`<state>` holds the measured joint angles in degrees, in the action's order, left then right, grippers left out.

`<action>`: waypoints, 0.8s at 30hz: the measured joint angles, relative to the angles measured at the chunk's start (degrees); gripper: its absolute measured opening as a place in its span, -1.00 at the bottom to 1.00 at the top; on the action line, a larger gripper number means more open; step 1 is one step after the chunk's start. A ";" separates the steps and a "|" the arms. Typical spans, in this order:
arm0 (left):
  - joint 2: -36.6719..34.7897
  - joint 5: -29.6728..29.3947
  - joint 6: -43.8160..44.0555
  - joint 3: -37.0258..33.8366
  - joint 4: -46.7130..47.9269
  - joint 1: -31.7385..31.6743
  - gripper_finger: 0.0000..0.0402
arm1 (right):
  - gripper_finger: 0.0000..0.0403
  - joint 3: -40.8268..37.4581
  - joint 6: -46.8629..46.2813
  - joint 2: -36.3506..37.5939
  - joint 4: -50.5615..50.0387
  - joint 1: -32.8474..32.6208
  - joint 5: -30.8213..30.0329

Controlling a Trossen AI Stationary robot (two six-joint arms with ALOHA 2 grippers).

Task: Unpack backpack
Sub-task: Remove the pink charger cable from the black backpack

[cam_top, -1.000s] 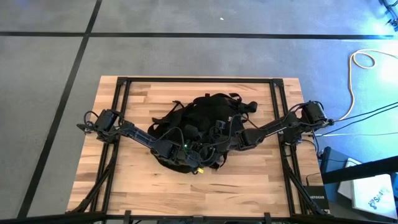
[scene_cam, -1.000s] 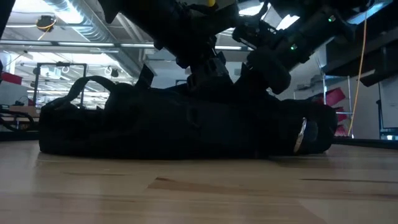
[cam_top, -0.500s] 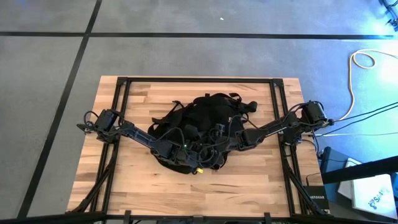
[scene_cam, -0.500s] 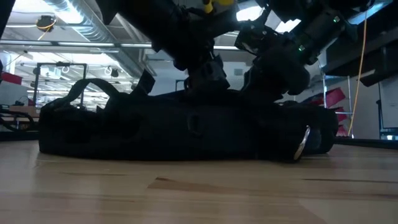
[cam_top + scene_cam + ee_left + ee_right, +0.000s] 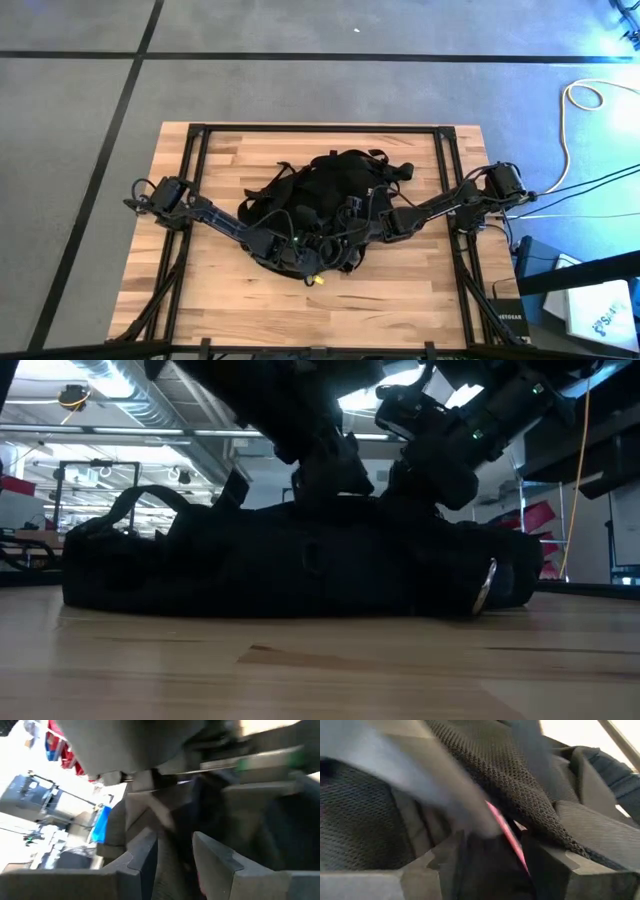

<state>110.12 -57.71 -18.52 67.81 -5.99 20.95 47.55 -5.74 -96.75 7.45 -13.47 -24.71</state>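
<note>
While the backpack (image 5: pixel 325 205) lies flat at the middle of the wooden table (image 5: pixel 200 305), both dark arms reach in from opposite sides and meet over its near half, seen from above. From table height the backpack (image 5: pixel 290 565) stretches low across the boards, a loop handle (image 5: pixel 150 500) arching up at one end and a pale metallic piece (image 5: pixel 487 582) showing near the other, with both arms coming down onto its top. The left gripper (image 5: pixel 175 855) holds its two fingers (image 5: pixel 142 852) a modest way apart with dark fabric between and beyond them; whether they pinch that fabric cannot be told. The right gripper (image 5: pixel 492 852) is pushed in among black mesh and folds of the backpack (image 5: pixel 485 765), its fingers (image 5: pixel 550 857) partly parted, with a thin pink strip (image 5: pixel 507 835) and dark cloth lying in the gap; whether it has hold of anything cannot be told
</note>
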 joint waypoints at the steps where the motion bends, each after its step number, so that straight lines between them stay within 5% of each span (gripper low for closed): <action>1: -0.04 0.71 0.33 0.00 0.51 0.32 -0.45 | -0.11 0.00 0.00 -0.02 0.24 0.00 -0.72; 9: -0.06 1.64 5.82 0.00 8.21 1.55 -0.45 | -0.11 1.37 0.11 0.00 -0.04 0.00 -2.16; 15: -0.08 -5.26 11.69 0.04 17.28 -0.44 -0.45 | -0.11 2.36 1.53 0.00 0.21 0.04 -2.82; 24: -0.08 -6.57 13.56 0.04 20.94 -1.56 -0.45 | -0.11 2.38 2.13 0.00 0.15 0.04 -3.20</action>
<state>110.04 -64.27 -4.97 67.85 14.95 19.39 49.93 -3.61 -96.75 7.60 -13.43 -27.90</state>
